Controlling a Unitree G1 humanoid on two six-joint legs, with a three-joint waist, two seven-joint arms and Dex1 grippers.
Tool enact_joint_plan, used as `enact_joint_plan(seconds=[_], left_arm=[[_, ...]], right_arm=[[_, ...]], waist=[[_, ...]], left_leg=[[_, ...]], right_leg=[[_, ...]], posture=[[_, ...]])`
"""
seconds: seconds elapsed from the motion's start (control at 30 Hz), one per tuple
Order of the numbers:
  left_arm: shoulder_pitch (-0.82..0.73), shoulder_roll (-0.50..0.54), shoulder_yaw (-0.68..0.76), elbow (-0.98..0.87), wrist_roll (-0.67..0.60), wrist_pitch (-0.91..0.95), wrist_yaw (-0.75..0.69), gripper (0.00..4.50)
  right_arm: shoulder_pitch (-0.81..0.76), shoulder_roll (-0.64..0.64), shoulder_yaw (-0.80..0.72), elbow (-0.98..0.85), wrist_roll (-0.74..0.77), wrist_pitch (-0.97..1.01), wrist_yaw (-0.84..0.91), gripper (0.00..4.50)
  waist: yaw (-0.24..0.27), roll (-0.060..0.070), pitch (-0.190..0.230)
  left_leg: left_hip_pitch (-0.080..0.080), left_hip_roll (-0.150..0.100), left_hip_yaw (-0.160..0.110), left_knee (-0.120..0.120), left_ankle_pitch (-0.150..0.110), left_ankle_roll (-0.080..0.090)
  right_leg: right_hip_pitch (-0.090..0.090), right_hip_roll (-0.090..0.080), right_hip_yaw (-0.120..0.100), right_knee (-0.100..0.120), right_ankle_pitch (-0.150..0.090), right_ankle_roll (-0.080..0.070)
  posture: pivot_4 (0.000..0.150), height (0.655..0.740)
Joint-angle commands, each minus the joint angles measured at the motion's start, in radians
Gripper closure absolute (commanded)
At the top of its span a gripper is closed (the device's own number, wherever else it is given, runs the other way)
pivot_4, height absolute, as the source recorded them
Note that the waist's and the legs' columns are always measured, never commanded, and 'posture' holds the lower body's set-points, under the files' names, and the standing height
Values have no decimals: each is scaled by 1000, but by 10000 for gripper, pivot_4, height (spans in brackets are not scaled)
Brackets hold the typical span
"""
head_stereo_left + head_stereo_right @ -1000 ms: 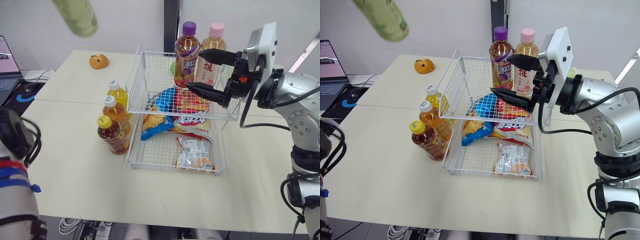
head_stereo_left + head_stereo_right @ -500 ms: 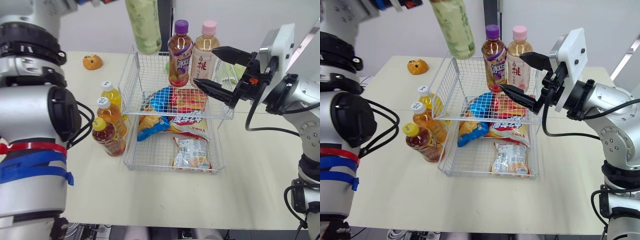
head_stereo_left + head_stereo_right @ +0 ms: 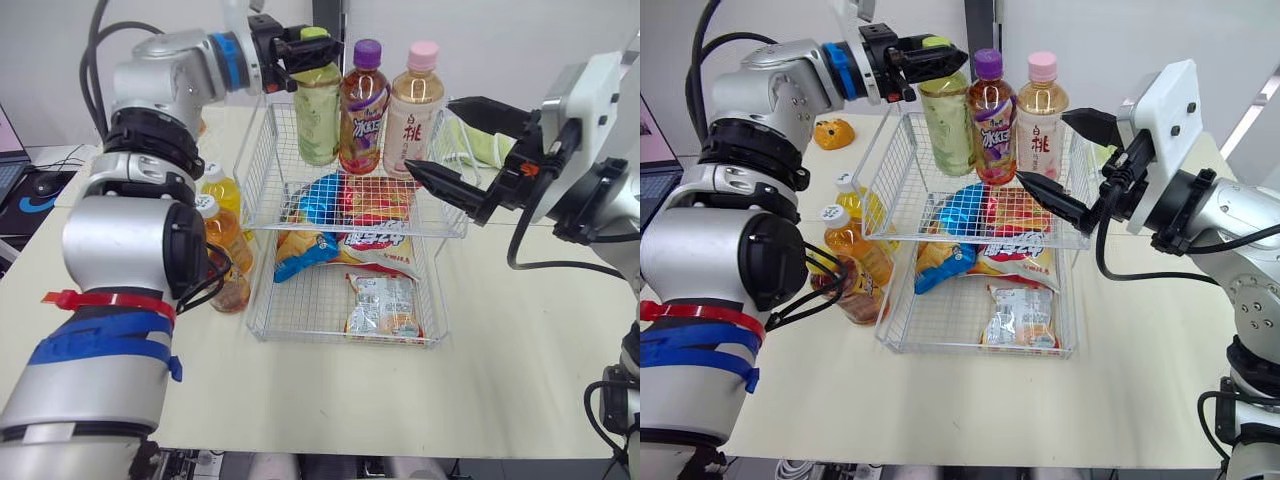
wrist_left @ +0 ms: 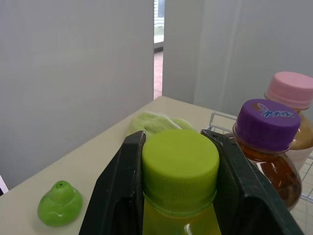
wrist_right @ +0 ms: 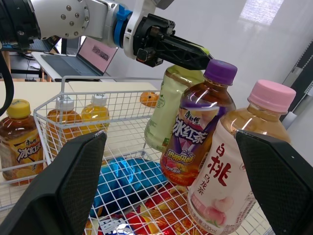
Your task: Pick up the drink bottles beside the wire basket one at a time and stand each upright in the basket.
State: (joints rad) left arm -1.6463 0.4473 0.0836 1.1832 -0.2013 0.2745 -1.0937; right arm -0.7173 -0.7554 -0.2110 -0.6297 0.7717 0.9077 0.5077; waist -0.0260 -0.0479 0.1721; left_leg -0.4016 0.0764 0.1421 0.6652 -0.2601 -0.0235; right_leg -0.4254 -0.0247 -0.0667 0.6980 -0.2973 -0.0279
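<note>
- Left gripper (image 4: 176, 139): fingers pressed on either side of the green cap, pinching the green bottle (image 3: 318, 120) at its neck.
- Green bottle: upright in the upper tier of the wire basket (image 3: 262, 160), at its far-left corner, just beside the purple-capped bottle (image 3: 362, 110). (Whether its base rests on the wire floor, I cannot tell.)
- Pink-capped bottle (image 3: 412, 115) stands upright on the purple one's other side, along the basket's far edge.
- Right gripper (image 3: 430, 133): fingers spread wide, nothing between them, hovering over the basket's right edge, near the pink-capped bottle.
- On the table (image 3: 300, 390), against the basket's left side, stand three bottles in a row: a far yellow bottle (image 3: 848, 200), a middle yellow bottle (image 3: 845, 245), and a brown bottle (image 5: 19, 139) with a yellow cap nearest the front edge.
- Snack packets in the basket: a blue packet (image 3: 310, 250) in the middle, a silver packet (image 3: 385, 305) in the lower tier.
- Surface: pale cream top. Orange toy (image 3: 833, 133) near the far-left corner; green cloth (image 3: 478, 140) behind the basket on the right; small green toy (image 4: 59, 203) near the far edge.
- Room: plain white wall (image 3: 500, 40) behind the table, dark vertical strip (image 3: 343, 30) in it. Laptop (image 5: 98, 54) on a desk off the left edge.
</note>
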Motion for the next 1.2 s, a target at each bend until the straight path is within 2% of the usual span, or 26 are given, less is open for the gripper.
enact_joint_plan(seconds=[0.03, 0.1, 0.17, 0.43, 0.57, 0.67, 0.8, 0.93, 1.03, 1.2], left_arm=[[-4, -16, 27, -11, -8, -34, 9, 31290], [8, -19, 26, -9, -2, -42, 0, 31290], [14, -13, 24, -10, 2, -43, -25, 24159], [31, 63, 46, -60, -8, -17, -27, 438], [72, 152, 89, -172, -46, 46, -30, 149], [160, 252, 139, -319, -79, 102, -4, 149], [414, 398, 241, -568, -114, 161, 66, 149], [836, 456, 493, -921, -204, 300, 161, 149], [1139, 403, 689, -1201, -283, 398, 225, 149], [1632, 193, 975, -1642, -463, 487, 253, 149]], right_arm=[[-3, -15, -33, -35, 25, -1, -16, 0], [-3, -16, -32, -34, 29, 0, -21, 0], [-1, -19, -29, -32, 31, -2, -21, 0], [-26, -14, 12, 8, 34, -35, 12, 0], [-50, -7, 47, 52, 23, -70, 57, 0], [-80, 13, 91, 106, 8, -109, 108, 0], [-116, 42, 144, 181, -15, -161, 191, 0], [-169, 74, 196, 284, -50, -225, 292, 0], [-204, 109, 223, 342, -64, -257, 353, 0], [-243, 154, 268, 421, -84, -300, 465, 0]], waist=[[0, 0, 0], [0, 0, 0], [0, 0, 0], [-7, 0, 0], [-8, 0, 0], [-13, 1, 0], [-17, 1, -1], [-20, 2, -1], [-12, 1, -2], [0, -1, -3]], left_leg=[[0, 0, 0, 0, 0, 0], [0, 0, 0, 0, 0, 0], [1, 0, 0, 1, 0, 0], [1, 0, 0, 1, 0, 0], [2, 1, 0, 1, 0, 0], [2, 1, 0, 1, 0, 0], [4, 2, 0, 0, 0, -1], [4, 2, -1, 2, 0, -1], [1, 3, -4, 6, 0, -1], [2, 2, -6, 11, -1, 1]], right_leg=[[0, 0, 0, 0, 0, 0], [0, 0, 0, 1, 0, 0], [1, 0, 0, 1, 0, 0], [1, 1, 1, 2, 0, 0], [1, 1, 1, 2, 0, 0], [1, 1, 2, 3, 0, 0], [0, 2, 3, 4, 0, 0], [1, 1, 4, 6, 0, 0], [1, 1, 3, 7, 0, 0], [6, 0, 2, 8, 0, 0]], posture=[[1500, 7400], [1500, 7400], [1500, 7400], [1500, 7400], [1500, 7400], [1500, 7400], [1500, 7400], [1500, 7400], [1500, 7400], [1500, 7400]])
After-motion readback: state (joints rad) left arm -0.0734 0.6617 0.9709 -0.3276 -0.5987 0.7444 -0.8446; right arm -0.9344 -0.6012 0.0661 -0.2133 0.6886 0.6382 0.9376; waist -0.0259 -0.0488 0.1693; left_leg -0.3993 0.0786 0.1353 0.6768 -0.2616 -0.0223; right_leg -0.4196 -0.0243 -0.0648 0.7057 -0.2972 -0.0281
